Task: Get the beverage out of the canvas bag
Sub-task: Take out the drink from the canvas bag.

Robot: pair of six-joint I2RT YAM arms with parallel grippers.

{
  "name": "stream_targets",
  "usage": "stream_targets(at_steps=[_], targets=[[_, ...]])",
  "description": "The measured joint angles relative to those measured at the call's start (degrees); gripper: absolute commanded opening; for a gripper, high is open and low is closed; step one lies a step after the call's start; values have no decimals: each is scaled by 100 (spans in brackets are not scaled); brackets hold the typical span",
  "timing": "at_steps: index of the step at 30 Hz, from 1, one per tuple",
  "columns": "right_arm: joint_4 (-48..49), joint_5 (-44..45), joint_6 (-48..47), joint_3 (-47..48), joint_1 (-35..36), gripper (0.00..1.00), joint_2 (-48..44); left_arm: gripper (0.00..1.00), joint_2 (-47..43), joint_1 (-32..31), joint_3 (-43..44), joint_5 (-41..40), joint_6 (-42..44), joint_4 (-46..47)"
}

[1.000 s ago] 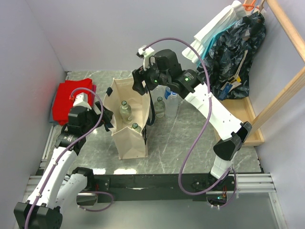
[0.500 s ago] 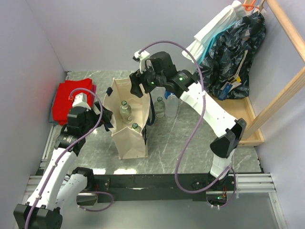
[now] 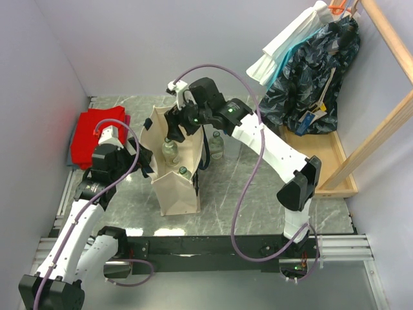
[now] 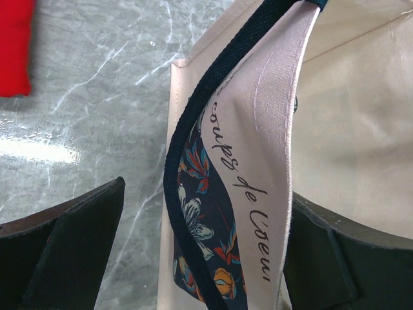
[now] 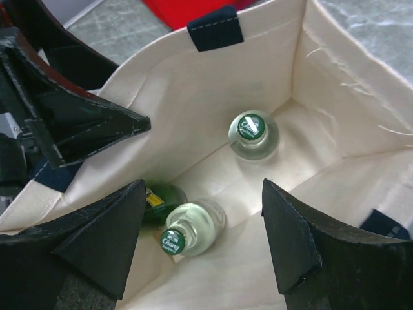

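The beige canvas bag (image 3: 177, 187) stands upright with its mouth open. Inside it the right wrist view shows two clear bottles with green caps, one upright at the far wall (image 5: 251, 132) and one nearer (image 5: 188, 227), with a green bottle (image 5: 161, 200) beside it. My right gripper (image 5: 203, 185) is open and empty, hovering over the bag's mouth (image 3: 179, 124), above the nearer clear bottle. My left gripper (image 4: 206, 190) is open, its jaws astride the bag's left wall and navy strap (image 4: 193, 129); it shows in the top view (image 3: 146, 164).
A red folded cloth (image 3: 97, 132) lies at the back left. More bottles (image 3: 216, 143) stand on the table right of the bag. Clothes (image 3: 310, 71) hang on a wooden rack (image 3: 335, 165) at the right. Purple walls close the back and sides.
My right arm has swung left, from beside the bag's back right corner to over its mouth. The left arm and the bag have not moved.
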Motion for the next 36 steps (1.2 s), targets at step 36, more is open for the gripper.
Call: stream_targets(at_steps=[36], targets=[[-35, -138, 26, 63, 44, 79, 756, 97, -114, 0, -2, -4, -2, -2]])
